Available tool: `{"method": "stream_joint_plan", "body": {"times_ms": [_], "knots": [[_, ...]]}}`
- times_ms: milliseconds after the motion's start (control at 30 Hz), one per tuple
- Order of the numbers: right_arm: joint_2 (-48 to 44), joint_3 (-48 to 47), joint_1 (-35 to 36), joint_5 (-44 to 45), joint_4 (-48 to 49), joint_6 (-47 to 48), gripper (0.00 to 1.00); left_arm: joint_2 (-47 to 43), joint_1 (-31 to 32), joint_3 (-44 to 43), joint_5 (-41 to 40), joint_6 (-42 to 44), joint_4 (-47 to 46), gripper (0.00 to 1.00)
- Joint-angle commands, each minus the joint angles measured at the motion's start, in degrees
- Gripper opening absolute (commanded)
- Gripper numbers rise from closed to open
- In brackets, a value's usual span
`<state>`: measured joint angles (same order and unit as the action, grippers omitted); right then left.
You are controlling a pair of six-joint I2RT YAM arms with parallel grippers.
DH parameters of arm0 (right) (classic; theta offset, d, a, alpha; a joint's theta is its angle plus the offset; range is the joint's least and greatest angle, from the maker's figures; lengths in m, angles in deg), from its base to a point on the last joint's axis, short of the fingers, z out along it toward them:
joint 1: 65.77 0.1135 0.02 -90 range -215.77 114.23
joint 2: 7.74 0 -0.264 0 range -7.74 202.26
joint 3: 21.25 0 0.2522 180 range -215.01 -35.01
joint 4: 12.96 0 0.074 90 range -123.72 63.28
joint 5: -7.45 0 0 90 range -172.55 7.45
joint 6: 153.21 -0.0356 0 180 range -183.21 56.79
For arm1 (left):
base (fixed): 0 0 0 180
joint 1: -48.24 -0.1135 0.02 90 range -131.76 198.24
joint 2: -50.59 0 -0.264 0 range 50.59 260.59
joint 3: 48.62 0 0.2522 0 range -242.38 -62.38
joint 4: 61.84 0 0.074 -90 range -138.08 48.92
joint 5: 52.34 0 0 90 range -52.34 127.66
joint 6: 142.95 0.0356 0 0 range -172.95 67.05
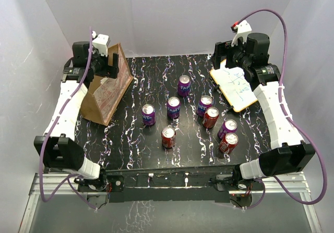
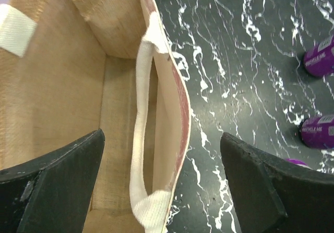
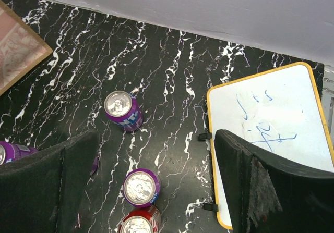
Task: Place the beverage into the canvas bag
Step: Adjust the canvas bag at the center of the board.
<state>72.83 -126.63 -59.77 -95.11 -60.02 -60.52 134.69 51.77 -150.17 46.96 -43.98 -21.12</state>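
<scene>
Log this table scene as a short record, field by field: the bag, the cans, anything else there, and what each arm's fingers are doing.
bag: canvas bag at the left of the table, mouth open, no can visible inside
cans: eight cans upright on the table, five purple, three red, none held
other: yellow-framed whiteboard at the right
left gripper: fingers open, straddling the bag's side wall and cream handle
right gripper: fingers open above the table beside the whiteboard, holding nothing

The left gripper (image 2: 162, 138) hangs wide open astride the canvas bag's (image 2: 62, 87) side wall, where a cream handle (image 2: 141, 139) droops. Purple cans (image 2: 319, 56) sit on the black marbled table (image 2: 235, 61), well apart from the bag.
</scene>
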Motion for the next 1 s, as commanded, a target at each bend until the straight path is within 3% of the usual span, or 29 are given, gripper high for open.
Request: {"method": "stream_joint_plan", "body": {"times_ms": [0, 300, 500, 567, 800, 867, 967], "knots": [[-0.7, -0.32, 0.24, -2.12, 1.34, -0.79, 0.98, 4.11, -0.23, -4.63, 3.97, 1.9, 8.44, 0.88], [-1.39, 2.66, 0.25, -2.67, 1.89, -1.12, 0.98, 9.2, -0.09, -9.41, 8.48, 2.42, 13.82, 0.64], [-2.35, 5.0, 0.24, -2.23, 2.39, -0.84, 0.98, 9.32, 1.46, -10.6, 14.58, -3.42, 14.14, 0.35], [-2.2, 5.13, 0.24, -2.12, 2.43, -0.6, 0.98, 9.31, 2.07, -11.08, 17.87, -5.77, 13.32, 0.32], [-2.0, 5.47, 0.24, -1.95, 2.53, -0.16, 0.98, 9.55, 2.53, -14.02, 27.79, -12.6, 10.2, 0.31], [-2.07, 5.61, 0.2, -1.85, 2.46, 0.06, 0.98, 9.63, 2.53, -14.96, 28.24, -13.82, 9.48, 0.37], [-2.22, 5.95, 0.24, -1.69, 2.52, 0.32, 0.98, 9.81, 2.53, -16.59, 26.49, -14.23, 9.34, 0.53]]}}
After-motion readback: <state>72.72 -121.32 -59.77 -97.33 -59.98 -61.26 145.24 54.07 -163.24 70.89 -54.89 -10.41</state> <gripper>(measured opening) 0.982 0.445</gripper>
